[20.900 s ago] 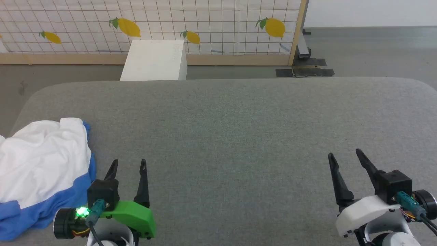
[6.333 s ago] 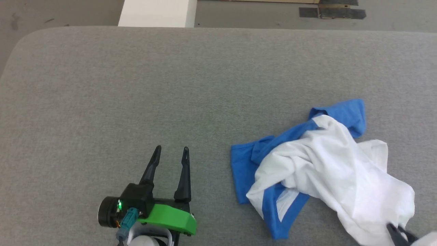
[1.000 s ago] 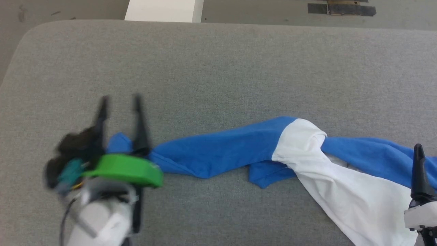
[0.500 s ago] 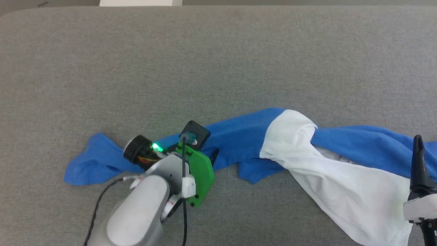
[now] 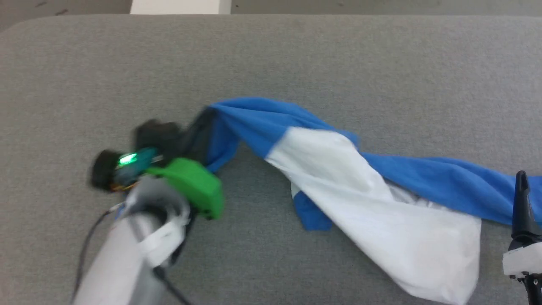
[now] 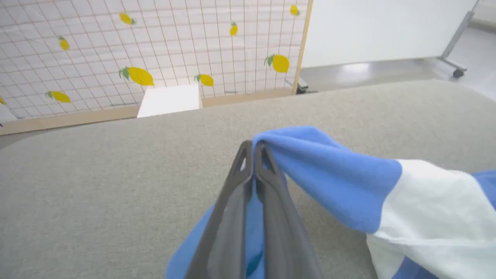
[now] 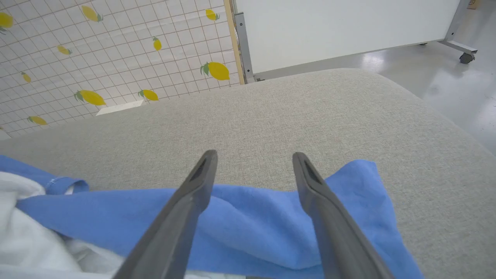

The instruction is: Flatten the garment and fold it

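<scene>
The garment (image 5: 360, 186), white with blue sleeves, lies stretched across the grey table from left of centre to the right edge. My left gripper (image 5: 208, 116) is shut on the blue shoulder fabric and holds that end raised off the table; in the left wrist view its fingers (image 6: 254, 149) pinch the blue cloth (image 6: 329, 170). My right gripper (image 7: 254, 159) stands open above the other blue sleeve (image 7: 271, 224), its fingers apart with nothing between them. In the head view one dark finger (image 5: 521, 203) of it rises at the right edge.
The grey padded table (image 5: 296, 55) spreads wide behind the garment. Beyond its far edge stand a white box (image 5: 175, 6), a lemon-print tiled screen (image 6: 155, 46) and a white panel on wheels (image 7: 341, 27).
My left gripper has closed on the blue shoulder and lifted it up and away from me. The left sleeve that lay flat toward the left is now drawn up with it. The right gripper stays open.
</scene>
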### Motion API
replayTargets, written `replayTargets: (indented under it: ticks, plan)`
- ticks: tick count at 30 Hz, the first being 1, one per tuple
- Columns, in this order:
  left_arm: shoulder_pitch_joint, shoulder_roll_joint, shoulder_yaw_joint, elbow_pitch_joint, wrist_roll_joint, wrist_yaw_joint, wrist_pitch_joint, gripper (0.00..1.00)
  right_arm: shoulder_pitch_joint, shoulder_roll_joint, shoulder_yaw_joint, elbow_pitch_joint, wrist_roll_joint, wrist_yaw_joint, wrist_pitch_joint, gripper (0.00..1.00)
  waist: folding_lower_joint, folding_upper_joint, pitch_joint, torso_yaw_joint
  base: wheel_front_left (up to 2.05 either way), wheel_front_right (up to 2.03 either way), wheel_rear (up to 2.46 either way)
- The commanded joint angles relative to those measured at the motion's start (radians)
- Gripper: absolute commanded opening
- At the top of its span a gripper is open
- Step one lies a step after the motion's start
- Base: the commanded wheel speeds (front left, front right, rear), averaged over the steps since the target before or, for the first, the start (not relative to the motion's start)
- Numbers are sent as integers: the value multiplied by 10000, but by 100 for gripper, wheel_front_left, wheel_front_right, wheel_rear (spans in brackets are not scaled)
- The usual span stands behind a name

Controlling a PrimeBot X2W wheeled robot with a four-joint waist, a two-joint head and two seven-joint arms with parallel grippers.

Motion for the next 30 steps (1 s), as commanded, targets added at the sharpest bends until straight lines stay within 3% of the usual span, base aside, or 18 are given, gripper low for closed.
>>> replayTargets:
  ticks: [1, 6, 11, 13, 15, 20, 24, 27, 30]
  plan:
    - [510, 303, 404, -468, -87, 328, -5, 0, 53, 7, 27, -9, 11, -13, 37, 100, 0, -1, -255, 301, 0, 0, 0]
    - [2808, 630, 1996, -1912, -633, 1590, 25, 0, 148, 7, 86, -84, 8, -13, 137, 100, 0, -1, -352, 600, 0, 0, 0]
    - [4950, 591, 2676, -995, -1086, 2147, 88, 0, 213, 7, 128, -162, -54, -13, 237, 100, 0, -1, -397, 757, 0, 0, 0]
    - [5368, 384, 2651, -585, -1295, 2183, 71, 44, 265, 7, 136, -183, -100, -13, 308, 100, 0, -1, -439, 818, 0, 0, 0]
    - [5435, 51, 2684, -388, -1495, 2174, -358, 100, 327, 7, 144, -198, -131, -13, 387, 100, 0, -1, -480, 892, 0, 0, 0]
    - [4823, -888, 2953, -576, -2047, 1773, -2365, 100, 393, 7, 284, -263, -247, -13, 627, 100, 0, -1, -639, 1067, 0, 0, 0]
    - [4209, -951, 2584, -856, -1524, 1033, -4132, 100, 193, 7, 650, -484, -698, -13, 1143, 100, 0, -1, -705, 1127, 0, 0, 0]
    - [4020, -995, 2306, -866, -990, 872, -4561, 100, -80, -25, 1194, -577, -1066, -13, 2073, 100, 0, -1, -665, 1101, 0, 0, 0]
    - [3951, -1130, 2001, -683, -434, 949, -4702, 100, -570, -491, 1674, -487, -1123, -13, 3290, 100, 0, -1, -543, 1067, 0, 0, 0]
